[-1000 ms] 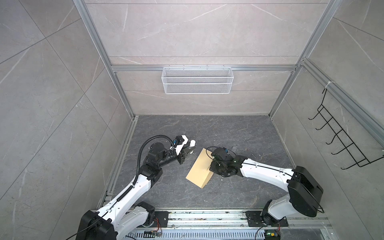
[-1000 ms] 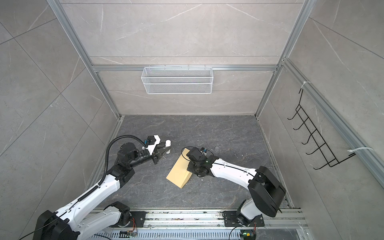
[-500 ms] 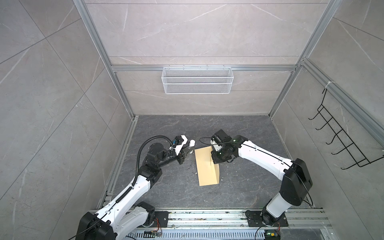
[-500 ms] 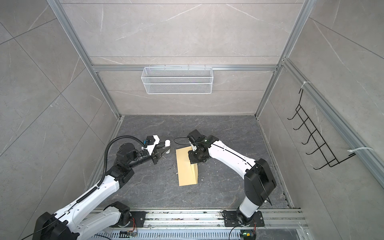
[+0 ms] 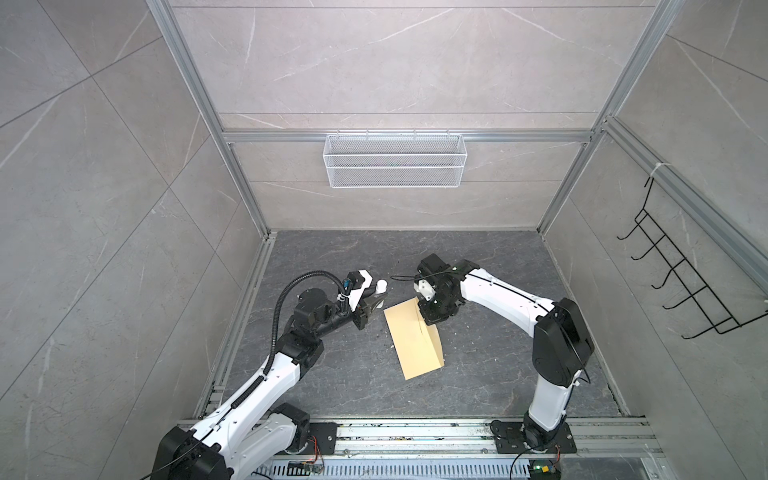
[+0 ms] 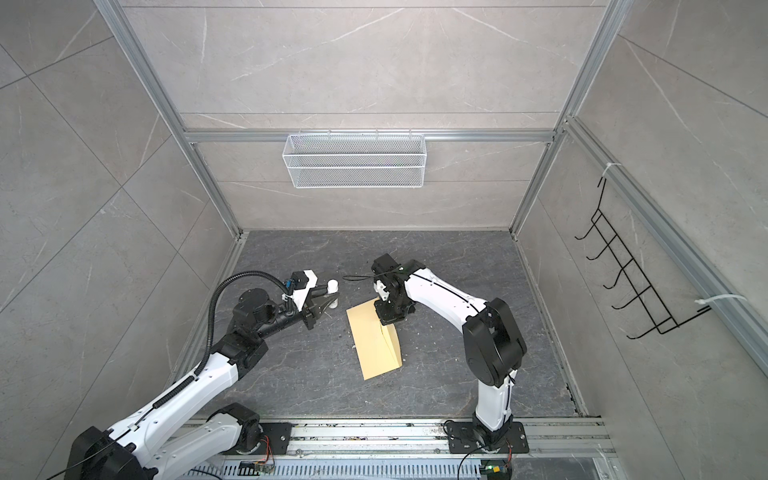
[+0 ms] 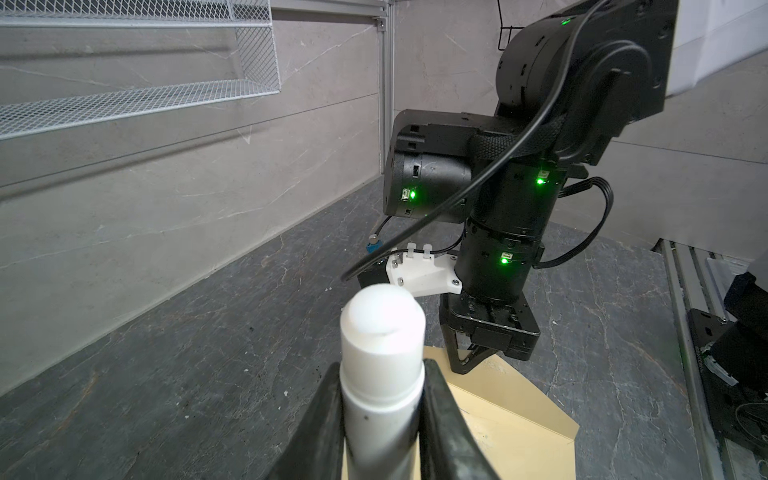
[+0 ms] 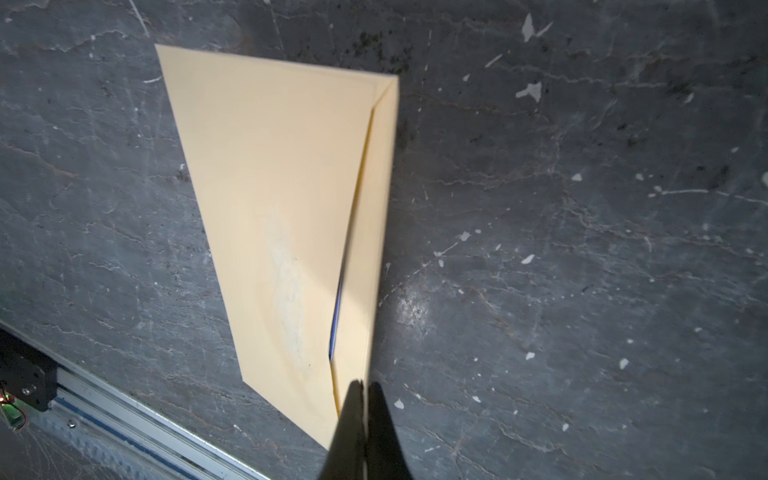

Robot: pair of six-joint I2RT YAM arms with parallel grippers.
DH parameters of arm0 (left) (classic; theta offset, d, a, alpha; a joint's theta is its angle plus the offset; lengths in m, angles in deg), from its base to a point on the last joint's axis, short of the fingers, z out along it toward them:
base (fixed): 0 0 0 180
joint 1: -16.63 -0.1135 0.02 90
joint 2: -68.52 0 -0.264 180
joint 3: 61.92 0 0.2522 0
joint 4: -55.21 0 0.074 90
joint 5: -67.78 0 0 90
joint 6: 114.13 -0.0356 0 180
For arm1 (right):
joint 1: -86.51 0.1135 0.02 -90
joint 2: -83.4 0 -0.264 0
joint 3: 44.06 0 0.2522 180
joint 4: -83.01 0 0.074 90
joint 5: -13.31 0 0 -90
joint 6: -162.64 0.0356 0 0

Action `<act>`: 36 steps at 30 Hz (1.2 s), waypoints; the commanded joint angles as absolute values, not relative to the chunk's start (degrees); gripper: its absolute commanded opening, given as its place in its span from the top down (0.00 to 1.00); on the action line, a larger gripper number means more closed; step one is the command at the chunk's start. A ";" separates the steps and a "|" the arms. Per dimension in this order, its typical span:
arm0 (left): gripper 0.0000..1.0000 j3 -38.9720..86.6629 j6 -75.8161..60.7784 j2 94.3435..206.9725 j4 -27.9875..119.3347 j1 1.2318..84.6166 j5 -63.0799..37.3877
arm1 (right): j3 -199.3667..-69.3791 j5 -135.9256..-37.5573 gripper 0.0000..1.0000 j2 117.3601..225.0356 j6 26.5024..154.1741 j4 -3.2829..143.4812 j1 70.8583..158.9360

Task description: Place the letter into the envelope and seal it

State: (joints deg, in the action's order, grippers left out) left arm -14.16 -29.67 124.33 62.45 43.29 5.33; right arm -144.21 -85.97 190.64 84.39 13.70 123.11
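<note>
In both top views the envelope [image 5: 413,338] [image 6: 374,345] lies on the tabletop [image 5: 478,257], long axis 11-to-5 o'clock, with the right jaws pinching its 1 o'clock corner and the left jaws at 10 o'clock; the left wrist view shows those clamping the glue stick [image 7: 382,353], and the right wrist view shows the letter [image 8: 336,316] inside.

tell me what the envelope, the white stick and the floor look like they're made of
envelope: matte tan paper, going by its crisp folds and the bowed opening.
white stick: probably smooth moulded plastic, slight sheen, stepped cap.
floor: dark grey veined stone or a stone-look slab, faintly glossy; can't tell which.
</note>
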 commanded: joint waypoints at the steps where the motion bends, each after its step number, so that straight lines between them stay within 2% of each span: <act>1: 1.00 -13.94 -27.61 123.70 65.30 43.44 3.77 | -145.62 -86.12 1.00 193.02 84.73 12.44 122.42; 7: 1.00 -14.01 -26.77 125.08 66.15 43.44 3.43 | -145.44 -86.18 1.00 195.31 86.69 13.87 121.79; 11: 1.00 -13.74 -26.11 126.06 66.41 43.44 2.96 | -144.90 -87.02 0.94 196.00 87.24 14.87 121.27; 15: 1.00 -13.79 -25.31 126.58 66.55 43.44 2.75 | -144.12 -89.10 0.76 194.24 88.02 17.02 120.23; 20: 1.00 -14.00 -24.69 127.16 66.79 43.44 2.77 | -141.33 -88.72 0.51 185.58 87.18 20.90 119.42; 22: 1.00 -14.25 -24.49 127.54 67.35 43.44 2.77 | -139.38 -87.89 0.43 180.99 86.71 23.16 119.38; 27: 1.00 -14.58 -23.07 129.26 68.53 43.61 2.64 | -132.50 -83.60 0.31 169.11 86.70 29.21 119.35; 29: 1.00 -14.53 -22.69 130.00 68.65 43.86 2.99 | -130.14 -82.39 0.16 165.61 86.78 30.57 119.39; 30: 1.00 -14.65 -22.45 130.44 68.62 44.17 3.03 | -128.88 -81.73 0.13 164.02 86.64 31.08 119.39; 33: 1.00 -15.00 -22.49 131.66 68.77 45.70 2.40 | -125.65 -78.48 0.11 160.43 86.44 32.28 119.32; 36: 1.00 -15.67 -22.57 133.65 69.50 48.07 0.01 | -121.04 -74.65 0.19 156.98 87.04 35.26 119.28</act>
State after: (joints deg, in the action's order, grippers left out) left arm -15.14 -23.20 132.50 65.49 46.35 1.81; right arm -124.60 -79.80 158.99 86.53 32.39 119.27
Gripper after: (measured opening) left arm 0.277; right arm 0.826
